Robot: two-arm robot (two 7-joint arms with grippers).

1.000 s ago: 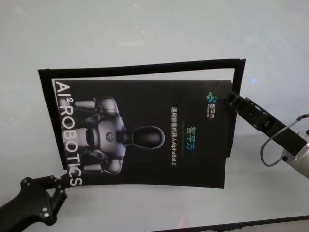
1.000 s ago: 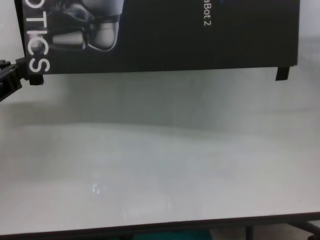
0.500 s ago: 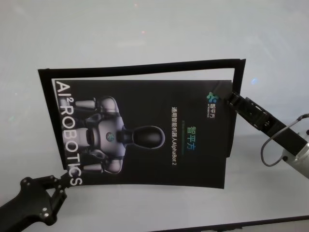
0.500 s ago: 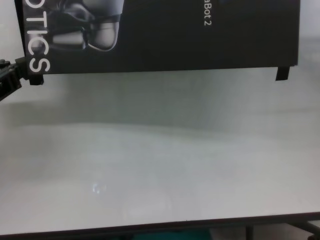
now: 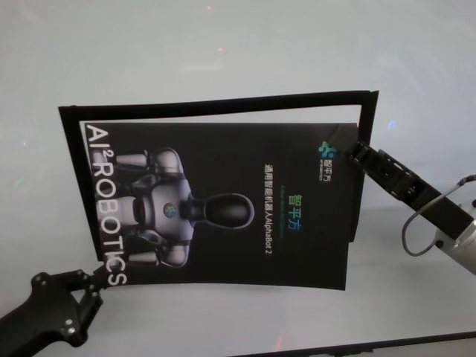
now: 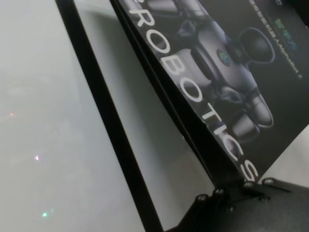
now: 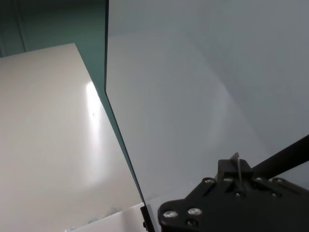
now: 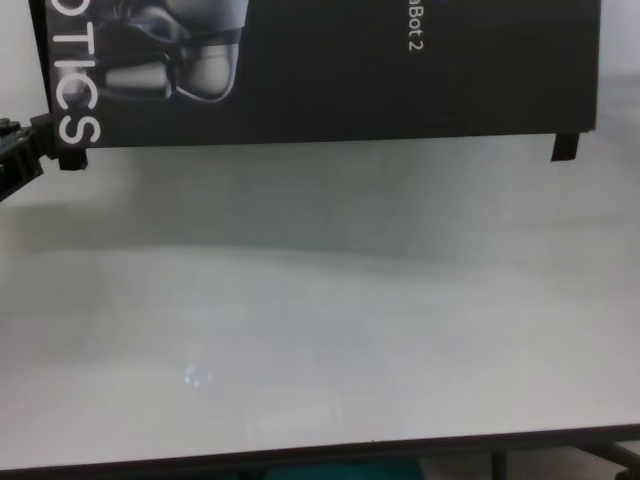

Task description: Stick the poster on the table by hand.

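Poster: black printed sheet, held just above the table, casting a shadow; black strips frame its far and side edges. Left gripper pinches the near-left corner by the lettering; right gripper is closed on the far-right edge. Likely light, thin, flexible, prone to sag or crease mid-span. Best held at opposite corners, kept taut, then lowered flat.
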